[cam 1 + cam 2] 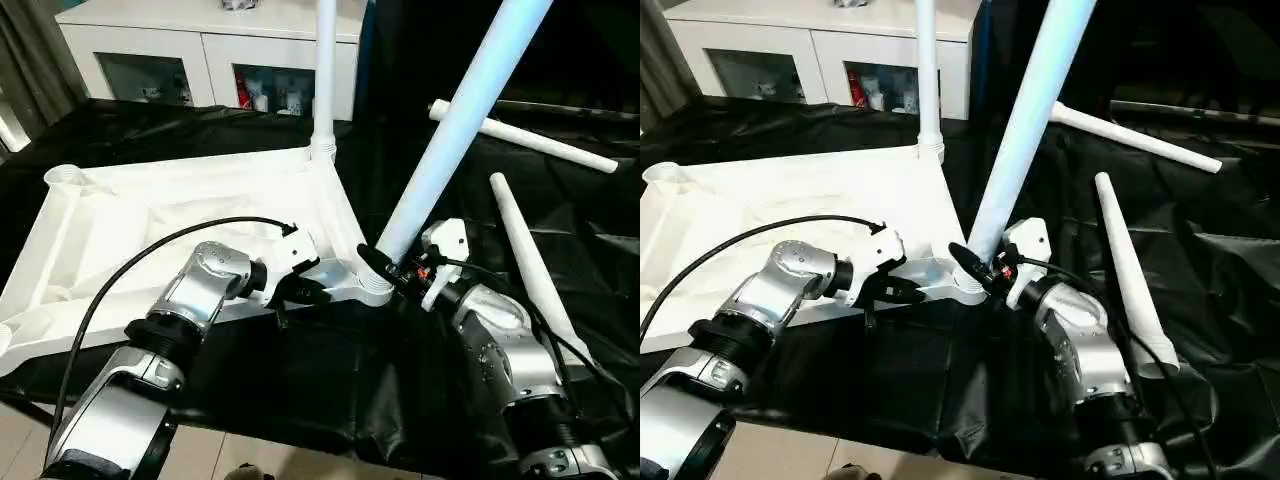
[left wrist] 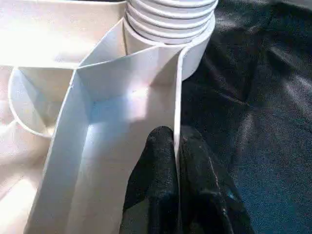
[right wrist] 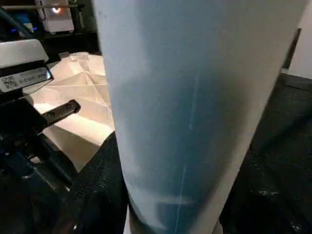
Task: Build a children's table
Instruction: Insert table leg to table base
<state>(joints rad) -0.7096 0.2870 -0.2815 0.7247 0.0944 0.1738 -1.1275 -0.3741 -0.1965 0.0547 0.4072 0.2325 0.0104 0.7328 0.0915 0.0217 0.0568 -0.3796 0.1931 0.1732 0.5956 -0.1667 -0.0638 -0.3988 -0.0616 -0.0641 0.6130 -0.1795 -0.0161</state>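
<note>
While your head cam looked down, tabletop point(image 1: 150, 230) lay underside-up on black cloth point(image 1: 330, 380), one leg point(image 1: 324, 70) already upright in far socket. R gripper point(image 1: 385, 265) clamped a tilted leg point(image 1: 455, 120) low by near corner socket point(image 1: 370, 290); 2 spare legs point(image 1: 530, 255) lay right. L wrist: L gripper point(image 2: 176, 161) pinched tabletop rim wall, jaws clenched. R wrist: leg between fingers point(image 3: 97, 185). Looked light, stiff, slick plastic — grip low, near flare.

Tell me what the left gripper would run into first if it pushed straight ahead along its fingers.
Probably the ribbed corner socket: the left gripper, pinching the tabletop's thin side wall, points along that wall toward it.
</note>
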